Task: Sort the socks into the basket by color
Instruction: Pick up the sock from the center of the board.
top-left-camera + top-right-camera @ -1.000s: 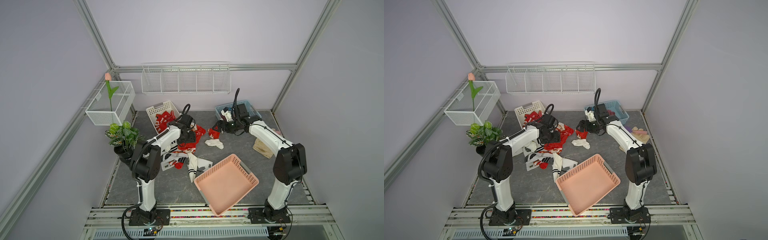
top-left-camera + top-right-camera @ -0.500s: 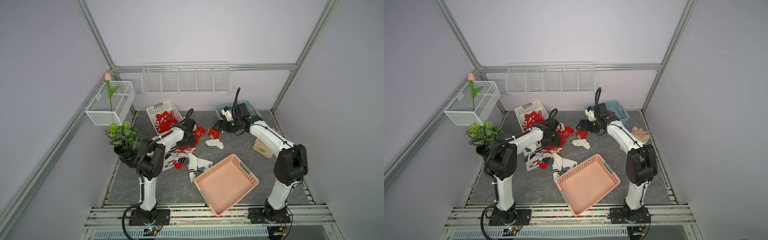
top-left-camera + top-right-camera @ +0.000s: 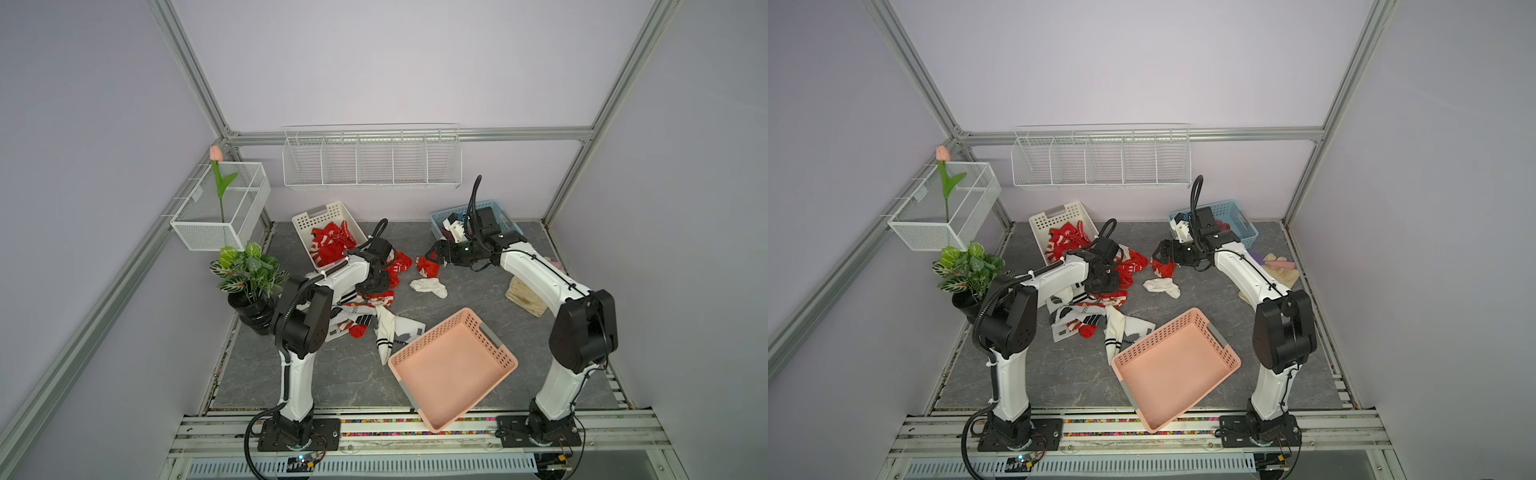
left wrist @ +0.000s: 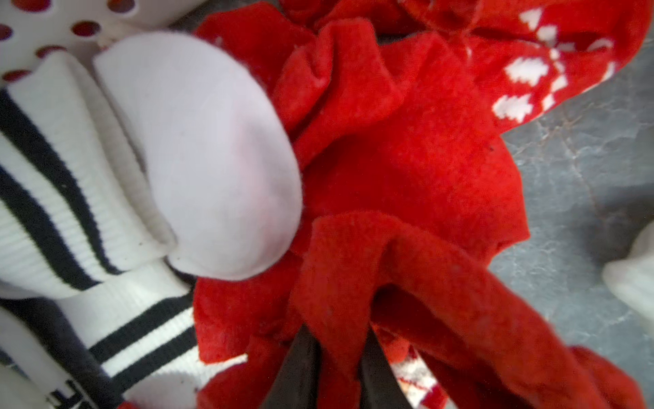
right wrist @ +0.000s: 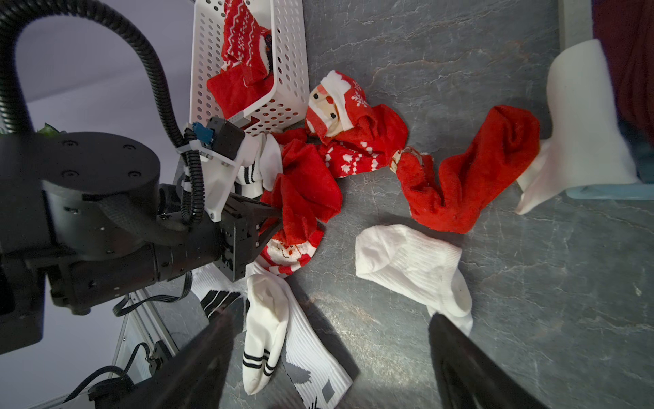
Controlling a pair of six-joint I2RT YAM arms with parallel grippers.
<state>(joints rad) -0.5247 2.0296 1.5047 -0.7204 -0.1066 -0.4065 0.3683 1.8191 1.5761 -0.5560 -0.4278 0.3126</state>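
Moved: left gripper (image 4: 336, 340) has slid lower in both top views onto the sock pile and snapped shut | left: pinching a red sock (image 4: 407, 170), centre-left, beside the white basket (image 3: 305, 226) | right gripper (image 5: 332, 315): jaws spread wide, near a lone white sock (image 5: 407, 262) at centre | pink basket (image 3: 453, 370): lower centre

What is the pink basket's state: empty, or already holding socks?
Empty: in both top views the pink basket shows only its bare floor; the white socks lie outside, beside its rim.
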